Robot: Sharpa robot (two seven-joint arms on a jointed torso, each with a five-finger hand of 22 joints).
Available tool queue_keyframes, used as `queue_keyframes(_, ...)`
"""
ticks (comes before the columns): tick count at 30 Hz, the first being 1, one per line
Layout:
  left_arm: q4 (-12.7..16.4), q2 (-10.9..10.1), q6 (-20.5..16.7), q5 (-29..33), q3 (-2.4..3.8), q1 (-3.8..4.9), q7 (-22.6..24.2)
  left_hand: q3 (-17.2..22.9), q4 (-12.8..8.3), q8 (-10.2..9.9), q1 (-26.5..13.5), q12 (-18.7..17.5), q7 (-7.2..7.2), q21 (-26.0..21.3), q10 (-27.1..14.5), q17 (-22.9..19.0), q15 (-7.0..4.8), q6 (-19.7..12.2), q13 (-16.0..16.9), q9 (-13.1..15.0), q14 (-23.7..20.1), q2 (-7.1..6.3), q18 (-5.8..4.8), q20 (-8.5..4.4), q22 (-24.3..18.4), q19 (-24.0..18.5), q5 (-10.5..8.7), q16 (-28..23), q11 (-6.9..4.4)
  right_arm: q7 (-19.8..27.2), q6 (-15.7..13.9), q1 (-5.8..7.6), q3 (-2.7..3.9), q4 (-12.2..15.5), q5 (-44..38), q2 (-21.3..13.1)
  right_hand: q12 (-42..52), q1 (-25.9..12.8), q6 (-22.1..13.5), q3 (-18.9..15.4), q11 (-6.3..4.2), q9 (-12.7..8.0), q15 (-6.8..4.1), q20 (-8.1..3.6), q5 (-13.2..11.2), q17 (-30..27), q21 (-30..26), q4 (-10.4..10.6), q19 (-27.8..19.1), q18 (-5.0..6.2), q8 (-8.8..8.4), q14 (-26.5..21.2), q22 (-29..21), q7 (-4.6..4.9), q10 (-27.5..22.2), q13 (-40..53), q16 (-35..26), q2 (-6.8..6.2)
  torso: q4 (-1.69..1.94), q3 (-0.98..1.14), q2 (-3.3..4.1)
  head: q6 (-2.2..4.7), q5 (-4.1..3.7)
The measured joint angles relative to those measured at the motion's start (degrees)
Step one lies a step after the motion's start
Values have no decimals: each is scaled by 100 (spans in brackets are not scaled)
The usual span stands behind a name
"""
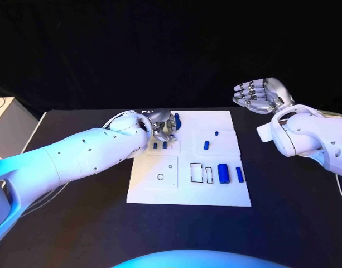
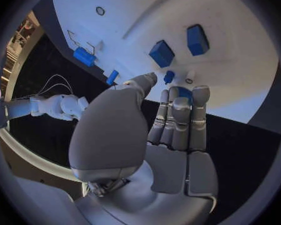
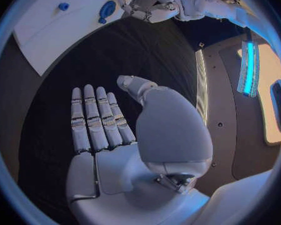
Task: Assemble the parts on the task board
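Task board (image 1: 188, 192) lies mid surface (image 1: 299, 223). Left hand (image 1: 159, 124) over board's far-left corner, fingers (image 2: 178, 116) down by small parts (image 1: 159, 144). Two parts (image 1: 231, 173) lie flat near board's right edge. Right hand (image 1: 259, 94) well apart, beyond far-right corner.

White task board (image 1: 188, 194) (mid-table), small blue parts (image 1: 224, 173) scattered flat

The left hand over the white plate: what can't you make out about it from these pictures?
- Head view: the left hand covers the task board beneath it, hiding any contact.
- Left wrist view: a blue part sits behind the fingers; whether it is held is unclear.
- Right wrist view: the left hand is too small to judge.
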Motion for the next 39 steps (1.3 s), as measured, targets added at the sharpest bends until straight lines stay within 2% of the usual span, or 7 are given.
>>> queue_keyframes(8, -116, 66, 140, -66, -13, 0, -112, 164, -15, -52, 165, -129, 22, 109, 197, -53, -20, 163, -113, -99, 20, 59, -1, -20, 105, 61, 0, 75, -30, 3, 1, 0, 0, 8, -3, 2, 0, 0, 0, 0, 0, -5, 0, 0, 34, -6, 0, 0, 0, 0, 0, 0, -6, 0, 0, 0, 0, 0, -1, 0, 1, -8, -4)
queue_keyframes(12, -144, 86, 183, -83, -16, 0, -147, 272, -33, -74, 186, -182, 17, 157, 297, -53, -41, 242, -164, -140, 41, 81, -93, -30, 169, 114, 0, 126, -51, 4, 1, 0, 0, 12, -4, 2, 0, 0, 0, 0, 0, -5, 0, 0, 34, -6, 0, 0, 0, 0, 0, 0, -6, 0, 0, 0, 0, 0, -1, 1, 1, -17, -13)
queue_keyframes(21, -181, 113, 223, -91, -19, 1, -176, 520, -139, -133, 262, -294, 14, 246, 495, -82, -83, 354, -252, -213, 83, 157, -94, -64, 272, 144, 0, 195, -105, 8, 2, 0, 0, 18, -5, 0, 0, 0, 0, 0, 0, -5, 0, 0, 34, -11, 0, 0, 0, 0, 0, 0, -11, -1, 0, 0, 0, 0, 0, 3, 0, -31, -19)
queue_keyframes(28, -204, 136, 221, -81, -19, 3, -178, 619, -158, -221, 262, -490, 32, 246, 541, -182, -83, 372, -354, -266, 82, 157, -94, -72, 273, 153, 0, 195, -70, 10, 4, 0, 1, 20, -6, 0, 0, 0, 0, 0, 0, -5, 0, 0, 56, -11, 0, 0, 0, 0, 0, 0, -11, -1, 0, 0, -22, 0, 0, 3, -3, -36, -27)
queue_keyframes(39, -213, 160, 222, -40, -18, 7, -177, 651, -190, -380, 151, -688, 40, 246, 561, -268, -60, 295, -438, -339, 60, 46, -94, -52, 282, 131, 0, 240, -50, 14, 6, 0, 1, 30, -7, -3, 0, 0, 0, 0, 0, -5, 0, 0, 56, -10, 0, 0, 0, 0, 0, 0, -10, -1, 0, 1, -22, 0, 3, 1, -3, -46, -36)
